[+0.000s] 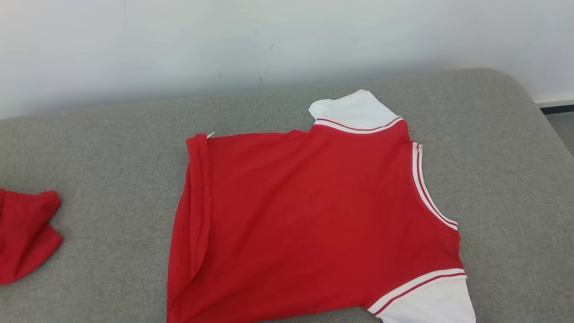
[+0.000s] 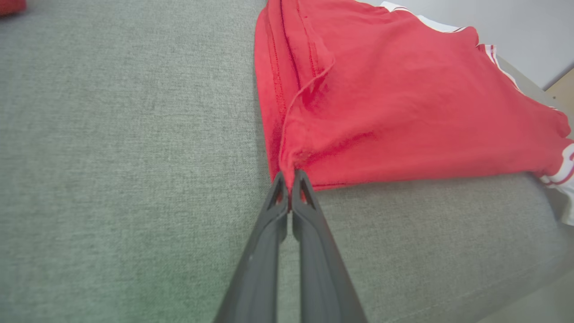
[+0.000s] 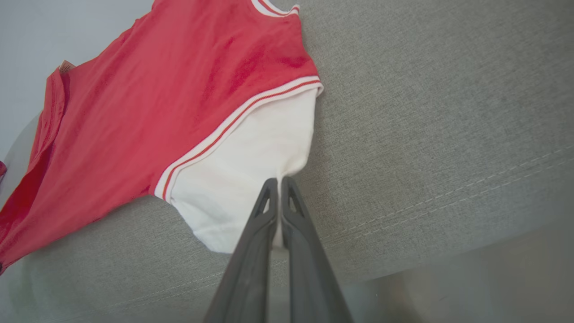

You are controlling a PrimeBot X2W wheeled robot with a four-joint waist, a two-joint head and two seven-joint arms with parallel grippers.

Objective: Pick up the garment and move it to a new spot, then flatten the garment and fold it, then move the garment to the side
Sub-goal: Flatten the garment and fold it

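Nearest the robot, the left gripper [image 2: 290, 177] has its two dark fingers pressed together on the near left corner of the shirt's [image 1: 314, 215] red hem, and the right gripper [image 3: 279, 184] is likewise closed, pinching the edge of the near sleeve [image 3: 242, 170], which is white. So the shirt lies straight ahead of both sets of jaws, spread on the grey cushion [image 1: 98, 152], reaching away towards the pale wall [image 1: 224, 45]. Its long axis runs left to right: hem on the left, with a strip turned over on itself, collar and far sleeve on the right. Each arm holds the end of the near edge on its own side, so neither has to cross. The coming move looks like carrying that near edge away over the body. A second red cloth [image 1: 24, 233] lies well apart on the left.
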